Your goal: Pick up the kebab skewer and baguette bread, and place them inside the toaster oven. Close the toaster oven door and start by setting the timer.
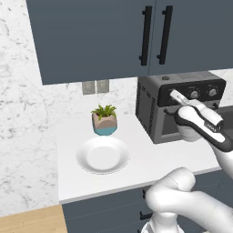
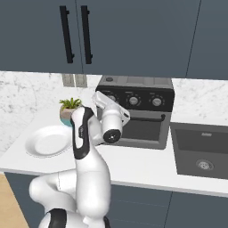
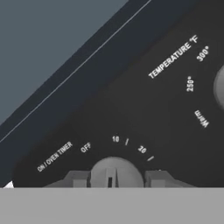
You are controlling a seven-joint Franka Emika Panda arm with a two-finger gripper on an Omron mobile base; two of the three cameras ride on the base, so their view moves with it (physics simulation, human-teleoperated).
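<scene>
on the white counter (image 1: 136,168), from left to right, stand one empty white plate (image 1: 103,155), one small potted plant (image 1: 105,119) just behind it, and one toaster oven (image 2: 138,116) with three round knobs along its top front and its door (image 2: 141,129) shut, with one dark sink (image 2: 202,149) at far right. above hang two cabinet doors with two black bar handles (image 1: 154,35). the single gripper (image 3: 117,179) is at the oven's leftmost knob (image 3: 114,171), marked on/oven timer, its two fingers (image 3: 78,178) closed tight on either side of that knob.
</scene>
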